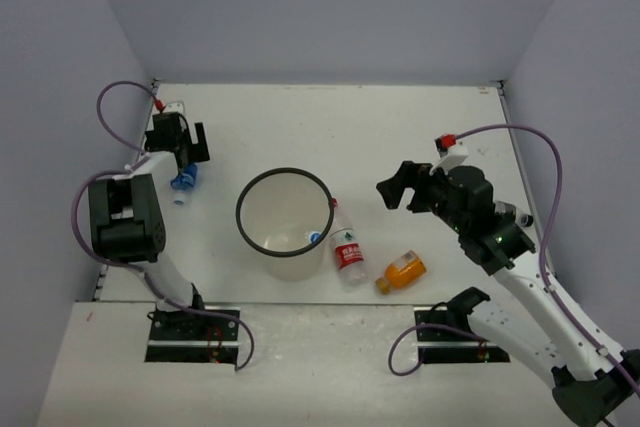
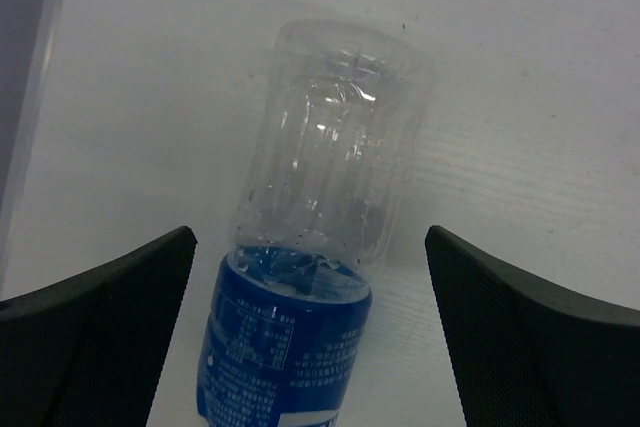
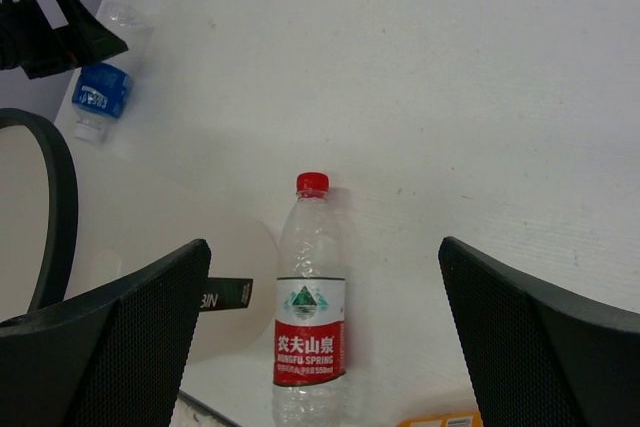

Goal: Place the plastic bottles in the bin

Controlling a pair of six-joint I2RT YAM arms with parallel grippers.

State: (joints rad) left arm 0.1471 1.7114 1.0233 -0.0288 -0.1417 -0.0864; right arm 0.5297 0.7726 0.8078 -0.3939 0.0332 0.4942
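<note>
A clear bottle with a blue label (image 2: 290,337) lies on the table between the fingers of my open left gripper (image 2: 310,332), untouched; the top view shows it at the far left (image 1: 184,183) under that gripper (image 1: 183,159). The bin (image 1: 285,170) stands mid-table with a blue-capped bottle (image 1: 313,238) inside. A red-capped bottle with a red-white label (image 1: 347,247) lies right of the bin, and a stubby orange bottle (image 1: 402,271) lies beyond it. My right gripper (image 1: 402,187) hangs open above and right of them; its view looks down on the red-capped bottle (image 3: 310,317).
The bin's black rim (image 3: 62,197) shows at the left of the right wrist view, with a black label on its wall (image 3: 225,294). The left wall runs close beside the blue-label bottle (image 3: 100,97). The orange bottle (image 3: 440,419) peeks in at the bottom edge.
</note>
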